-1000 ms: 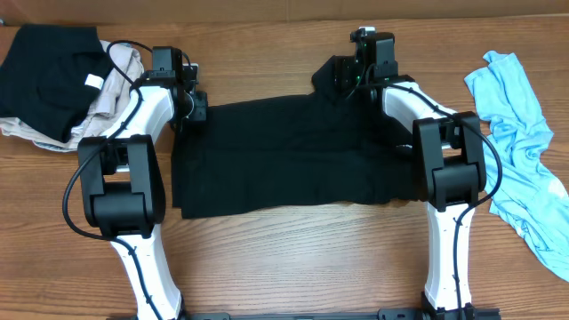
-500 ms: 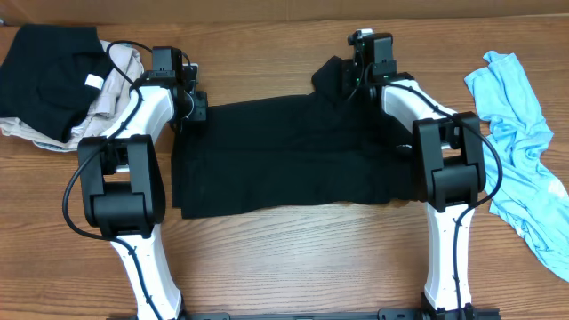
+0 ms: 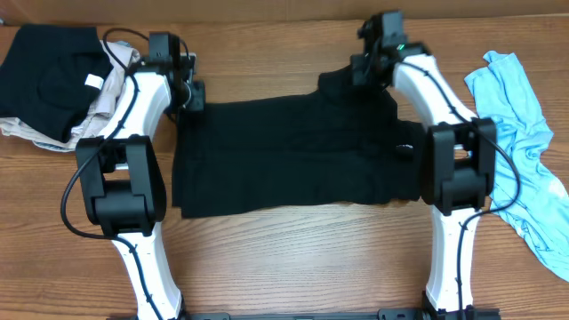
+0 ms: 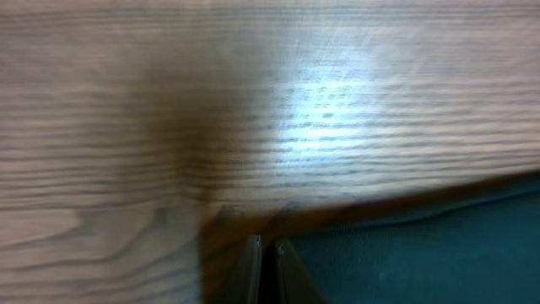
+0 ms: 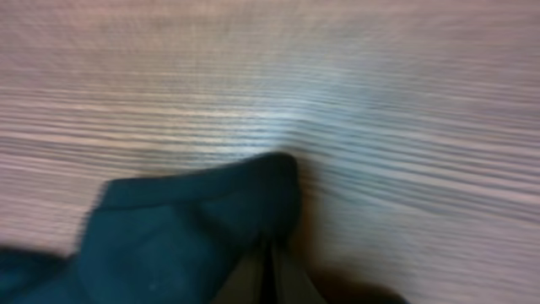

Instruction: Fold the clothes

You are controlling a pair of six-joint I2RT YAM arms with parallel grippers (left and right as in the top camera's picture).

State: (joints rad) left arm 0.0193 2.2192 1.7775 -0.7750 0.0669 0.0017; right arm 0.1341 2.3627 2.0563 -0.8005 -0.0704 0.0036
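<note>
The left end effector (image 4: 263, 253) and right end effector (image 5: 268, 262) were each pressed together, pinching a far corner of the large black fabric garment (image 3: 284, 160). The garment spread between and on the near side of them on the wooden counter (image 3: 293, 258).

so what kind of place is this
Most likely a robot lab bench set up for laundry folding: a left arm and right arm mounted at a wooden table, a black garment spread between them, and more clothes at the sides, a dark-and-beige pile and a blue garment.
</note>
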